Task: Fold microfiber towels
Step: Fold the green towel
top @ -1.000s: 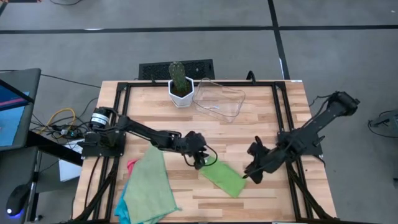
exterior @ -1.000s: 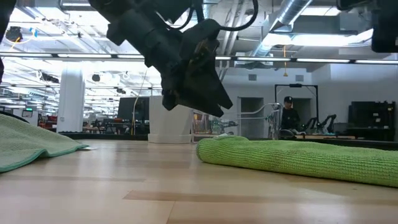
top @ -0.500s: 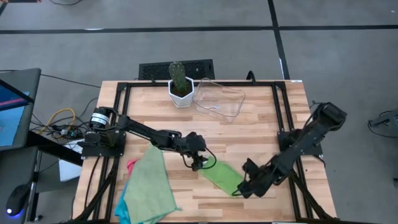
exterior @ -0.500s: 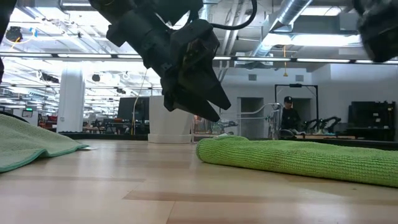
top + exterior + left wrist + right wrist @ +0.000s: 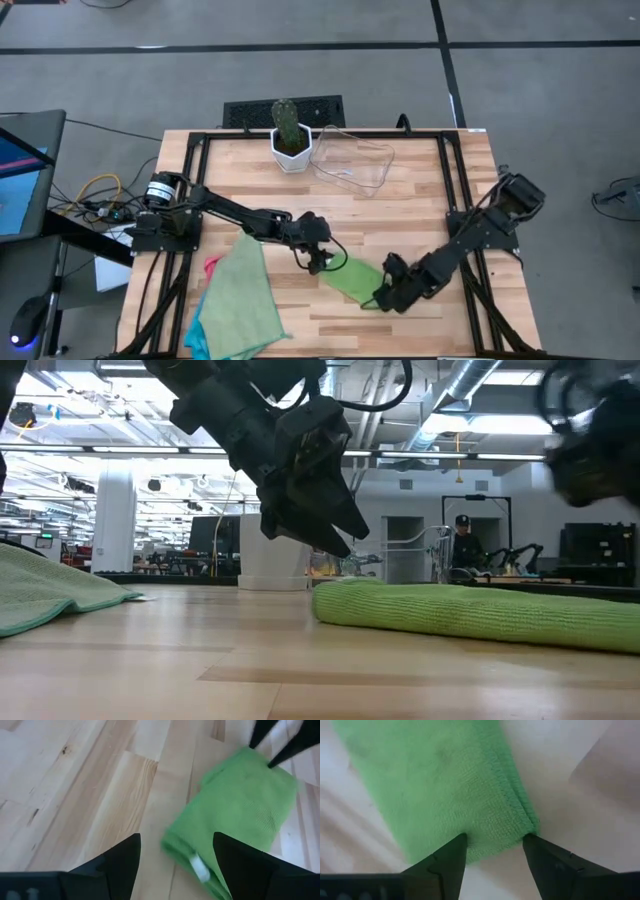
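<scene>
A folded light green microfiber towel (image 5: 352,279) lies flat on the table's middle, slanting toward the near right. My left gripper (image 5: 320,260) hangs open just above the towel's far-left end (image 5: 200,850), clear of it in the low view (image 5: 338,542). My right gripper (image 5: 381,297) is open and points steeply down, one finger on either side of the towel's near-right end (image 5: 485,827). The low view shows that hand above the cloth. More microfiber towels lie stacked at the near left: a green one (image 5: 240,300) on top, with pink (image 5: 211,265) and blue (image 5: 200,343) edges beneath.
A potted cactus (image 5: 289,138) and a clear plastic tray (image 5: 355,160) stand at the far edge. A black keyboard (image 5: 250,110) lies beyond it. Bare wood spreads between the stack and the folded towel. In the room behind stands a person (image 5: 463,545).
My right gripper has come down and toward the table's near left, from beside the towel's right end to right over it, rolling as it went. The folded towel has stayed in place.
</scene>
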Controlling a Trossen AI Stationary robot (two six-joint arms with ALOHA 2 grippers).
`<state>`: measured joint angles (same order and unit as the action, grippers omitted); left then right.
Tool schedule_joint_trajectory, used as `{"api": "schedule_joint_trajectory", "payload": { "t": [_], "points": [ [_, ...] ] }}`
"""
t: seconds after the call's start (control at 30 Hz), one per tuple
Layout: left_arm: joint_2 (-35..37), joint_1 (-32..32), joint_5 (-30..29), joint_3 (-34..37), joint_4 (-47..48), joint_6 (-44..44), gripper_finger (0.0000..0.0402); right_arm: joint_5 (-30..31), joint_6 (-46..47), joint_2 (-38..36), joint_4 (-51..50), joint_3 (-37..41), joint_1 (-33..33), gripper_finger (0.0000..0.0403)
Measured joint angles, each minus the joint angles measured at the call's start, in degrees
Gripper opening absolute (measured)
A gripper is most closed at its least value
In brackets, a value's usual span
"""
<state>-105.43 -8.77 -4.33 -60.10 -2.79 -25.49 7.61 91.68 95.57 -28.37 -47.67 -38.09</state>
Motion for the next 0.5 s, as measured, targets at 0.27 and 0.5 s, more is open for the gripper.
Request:
{"api": "schedule_joint_trajectory", "payload": {
  "t": [0.27, 0.5],
  "points": [
    [0.4, 3.8, 2.3, 0.0, 6.3, -2.0, 0.0242, 5.0, -20.4, -0.9, -3.6, 0.5, 12.6, 0.0224],
    [5.2, 6.9, 3.7, -0.1, 20.2, -6.3, 0.0242, 6.5, -27.3, -9.0, -9.0, 0.4, 17.9, 0.0224]
  ]
}}
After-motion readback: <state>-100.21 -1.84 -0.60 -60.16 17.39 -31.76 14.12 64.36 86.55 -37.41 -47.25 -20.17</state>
